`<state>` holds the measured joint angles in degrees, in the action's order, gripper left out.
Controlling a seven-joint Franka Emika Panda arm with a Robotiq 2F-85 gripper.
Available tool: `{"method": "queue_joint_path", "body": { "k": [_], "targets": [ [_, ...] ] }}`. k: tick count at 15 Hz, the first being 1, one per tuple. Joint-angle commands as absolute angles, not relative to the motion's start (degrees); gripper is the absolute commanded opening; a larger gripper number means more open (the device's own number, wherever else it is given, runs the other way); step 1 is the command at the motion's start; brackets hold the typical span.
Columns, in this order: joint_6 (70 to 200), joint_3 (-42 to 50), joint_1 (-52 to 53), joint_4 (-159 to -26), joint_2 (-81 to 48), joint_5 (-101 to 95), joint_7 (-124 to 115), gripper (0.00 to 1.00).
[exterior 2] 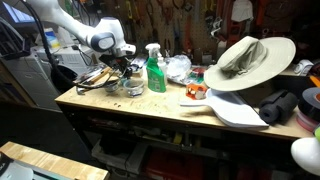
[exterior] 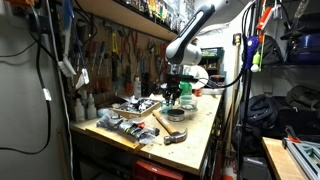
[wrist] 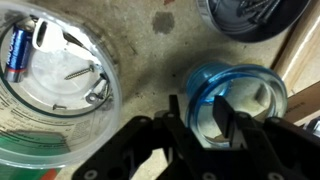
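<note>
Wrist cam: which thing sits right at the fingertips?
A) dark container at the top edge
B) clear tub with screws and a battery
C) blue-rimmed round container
C: the gripper has its tips at the rim of the blue-rimmed container; the clear tub lies off to the side.

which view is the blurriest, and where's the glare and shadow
Exterior views: softest overall; in the wrist view the gripper is a dark, out-of-focus mass close to the lens, and glare streaks the rims of the blue-rimmed jar and the clear tub. In an exterior view the workbench is lit while the near cabinet is in shadow. In an exterior view the hat is brightly lit.
</note>
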<state>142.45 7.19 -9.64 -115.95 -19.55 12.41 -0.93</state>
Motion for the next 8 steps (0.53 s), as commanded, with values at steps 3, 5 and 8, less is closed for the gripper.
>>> {"method": "queue_joint_path", "body": {
  "k": [3,5,8],
  "targets": [
    [142.65,6.24,-9.59,-119.87,-14.26,10.79,1.92,0.89],
    [143.22,5.76,-8.98,-122.42,-10.97,9.73,4.16,1.00],
    [142.33,4.65,-7.83,-126.33,-6.10,7.09,8.25,1.00]
  ]
}}
